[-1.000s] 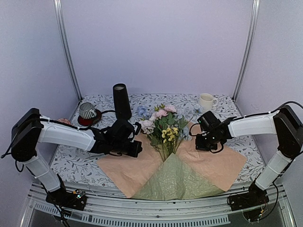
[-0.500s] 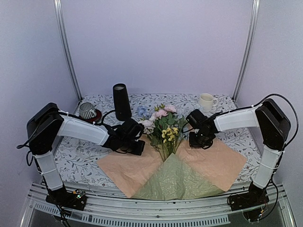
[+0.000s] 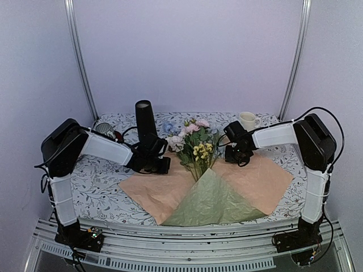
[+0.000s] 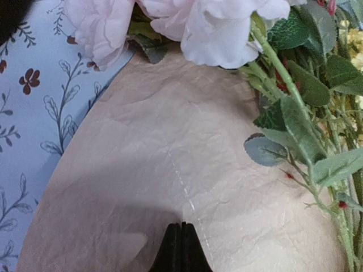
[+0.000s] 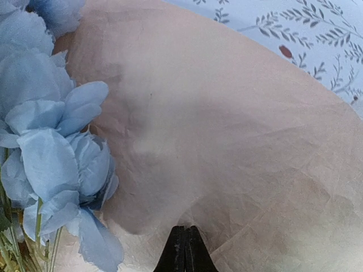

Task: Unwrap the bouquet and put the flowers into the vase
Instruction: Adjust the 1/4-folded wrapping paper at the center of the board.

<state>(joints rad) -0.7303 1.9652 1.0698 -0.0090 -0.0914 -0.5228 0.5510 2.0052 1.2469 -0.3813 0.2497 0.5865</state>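
The bouquet lies unwrapped mid-table, its flowers (image 3: 195,148) fanned over sage-green paper (image 3: 212,204) with tan flaps (image 3: 159,190) spread left and right. The black vase (image 3: 144,122) stands upright behind the left flap. At the left flap's far edge my left gripper (image 3: 163,166) is shut, its tips (image 4: 181,225) pinched at a crease in the tan paper (image 4: 170,147), below pale pink blooms (image 4: 215,25). My right gripper (image 3: 231,156) is shut at the right flap's far corner, with its tips (image 5: 185,228) pinched on a raised fold of paper (image 5: 227,130) beside blue blooms (image 5: 39,141).
A cream mug (image 3: 247,120) stands at the back right, just behind my right arm. A striped grey cup (image 3: 104,130) sits at the back left, partly hidden by my left arm. A floral cloth (image 3: 96,187) covers the table, and metal posts stand at both back corners.
Both grippers have moved toward the back of the table. The paper and flowers have slid back with them, closer to the vase and the mug.
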